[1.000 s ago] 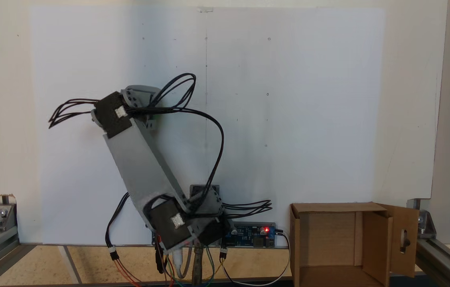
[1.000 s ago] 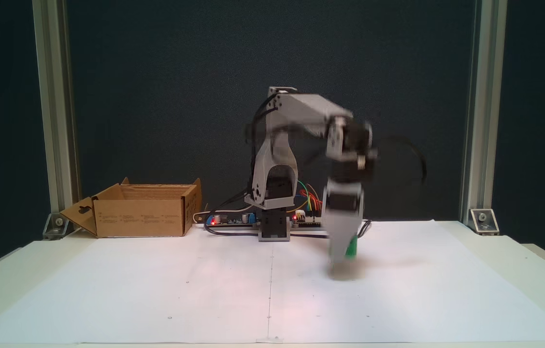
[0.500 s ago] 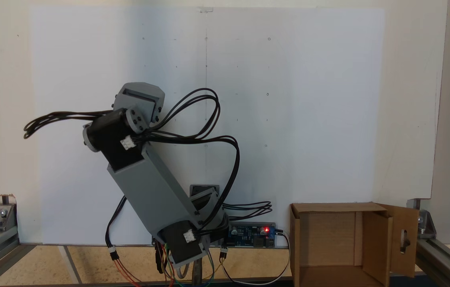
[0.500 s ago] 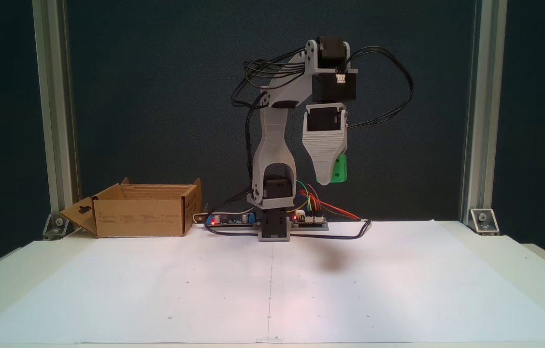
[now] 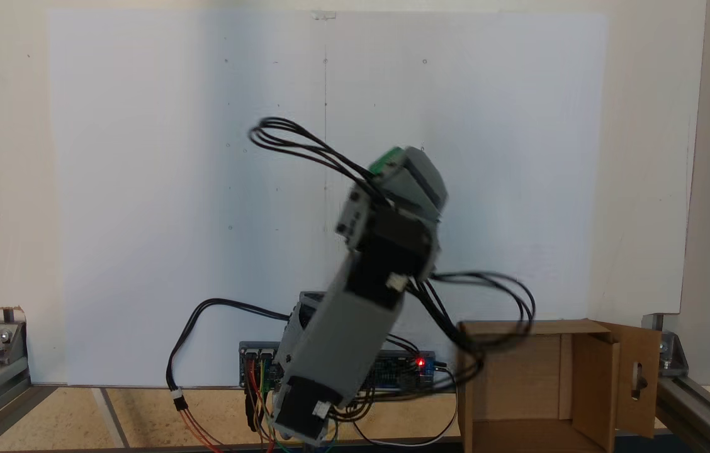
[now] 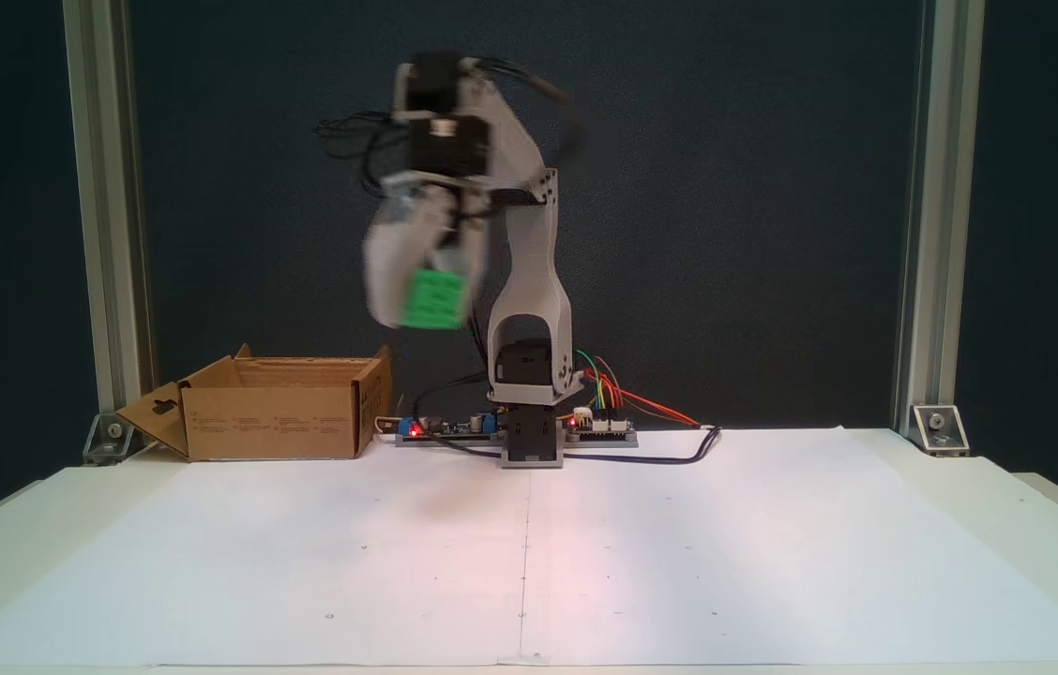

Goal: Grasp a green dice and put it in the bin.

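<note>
Now the grey plastic pincer [image 6: 424, 305] is high in the air, squeezed tight on the small bright green plastic dice [image 6: 433, 300] | the brown cardboard box bin [image 6: 278, 409] sits lower down, off to the left in this fixed view | dice not over it yet

Matt brown cardboard bin [image 6: 278, 420], green plastic dice [image 6: 433, 299]

Green dice [image 6: 433, 298] blurred, held aloft, open brown cardboard bin [image 6: 276, 410] on table
</note>
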Robot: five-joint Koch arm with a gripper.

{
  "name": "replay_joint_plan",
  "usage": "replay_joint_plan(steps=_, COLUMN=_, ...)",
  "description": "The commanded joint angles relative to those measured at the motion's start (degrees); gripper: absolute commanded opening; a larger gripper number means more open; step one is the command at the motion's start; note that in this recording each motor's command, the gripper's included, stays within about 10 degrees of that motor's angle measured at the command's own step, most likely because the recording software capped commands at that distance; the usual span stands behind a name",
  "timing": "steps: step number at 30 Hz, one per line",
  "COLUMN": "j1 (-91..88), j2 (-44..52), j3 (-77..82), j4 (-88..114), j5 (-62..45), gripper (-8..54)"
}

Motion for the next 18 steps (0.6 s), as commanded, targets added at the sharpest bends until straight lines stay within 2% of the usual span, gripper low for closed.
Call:
replay_joint_plan(steps=1, j1=9.21, j2=3.34, j3=-1.41, j4=-1.67, j5=-9.65, gripper=11.6)
replay_joint_plan(steps=9, j1=40.94, j2=4.83, j3=-11.78, j4=-1.85, j5=-26.52, gripper=11.6)
replay_joint_plan(steps=18, j1=69.61, j2=-0.35, j3=-13.71, j4=-3.87, j5=-46.14, gripper=11.6)
